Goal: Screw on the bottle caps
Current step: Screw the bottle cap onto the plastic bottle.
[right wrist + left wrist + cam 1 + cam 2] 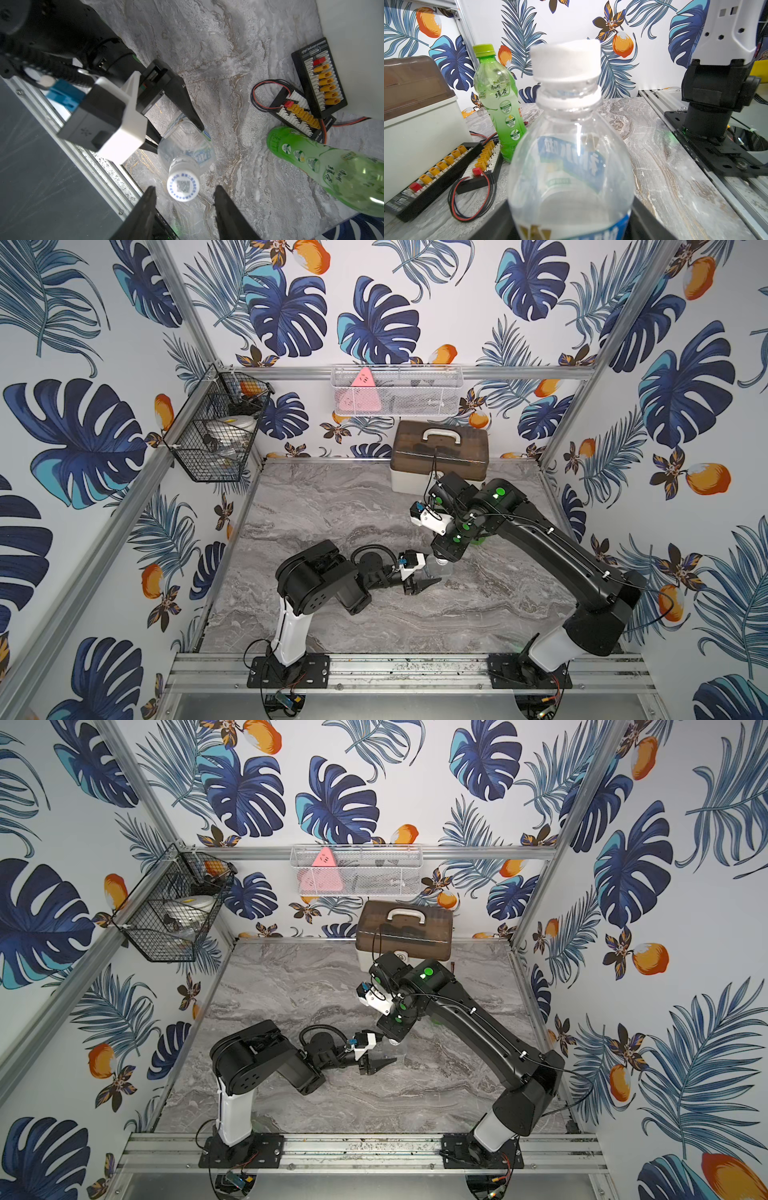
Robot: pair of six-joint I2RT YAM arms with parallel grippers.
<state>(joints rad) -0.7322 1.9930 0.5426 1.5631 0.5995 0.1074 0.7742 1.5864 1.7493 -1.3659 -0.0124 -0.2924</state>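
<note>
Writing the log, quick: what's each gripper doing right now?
Left gripper: closed on the clear bottle.
Right gripper: open, jaws above the white cap, not touching.

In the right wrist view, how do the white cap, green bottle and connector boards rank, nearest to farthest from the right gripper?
1. white cap, on the clear bottle, below the fingers of the right gripper
2. green bottle, standing aside
3. connector boards, behind the green bottle

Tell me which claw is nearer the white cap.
Right. The right claw hangs over the white cap, jaws open above it; the left claw grips the clear bottle lower down its body.
</note>
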